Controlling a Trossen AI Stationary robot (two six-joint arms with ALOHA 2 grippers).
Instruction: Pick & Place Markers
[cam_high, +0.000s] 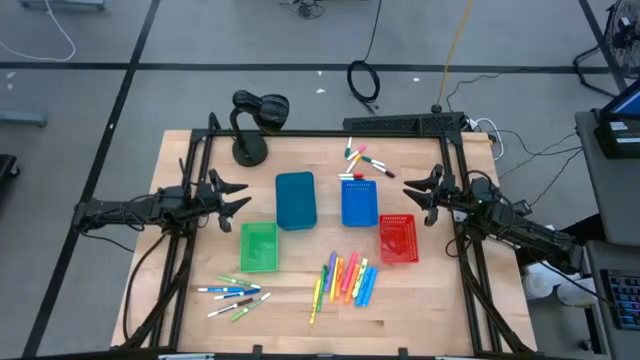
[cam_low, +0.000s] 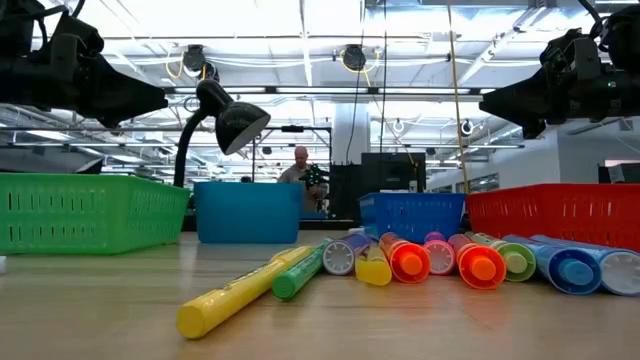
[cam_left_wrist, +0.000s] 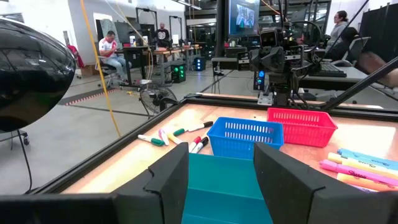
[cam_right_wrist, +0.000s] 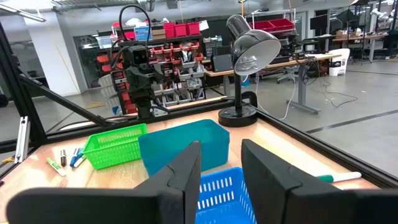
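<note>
Overhead arrangement of the wooden table (cam_high: 300, 300). The left gripper (cam_high: 232, 195) hangs above the table's left side, level with the teal bin (cam_high: 295, 200), fingers spread and holding nothing. The right gripper (cam_high: 420, 188) hangs above the right side, just right of the blue basket (cam_high: 359, 203), fingers likewise spread and empty.

The markers lie in three groups, all on the tabletop and outside the containers. White-bodied markers with coloured caps (cam_high: 235, 297) are scattered at the near left, in front of the green basket (cam_high: 258, 246). Neon markers (cam_high: 345, 280) in yellow, orange, pink, blue and purple lie side by side at the near centre, in front of the blue basket; in the low view their capped ends (cam_low: 470, 262) face the camera, with one yellow marker (cam_low: 240, 293) lying apart at an angle. A third cluster of white-bodied markers (cam_high: 365, 160) rests at the far side, just beyond the blue basket.

A black desk lamp (cam_high: 255, 125) stands at the far left corner. In the low view a person (cam_low: 298, 168) is visible in the room behind the table.
</note>
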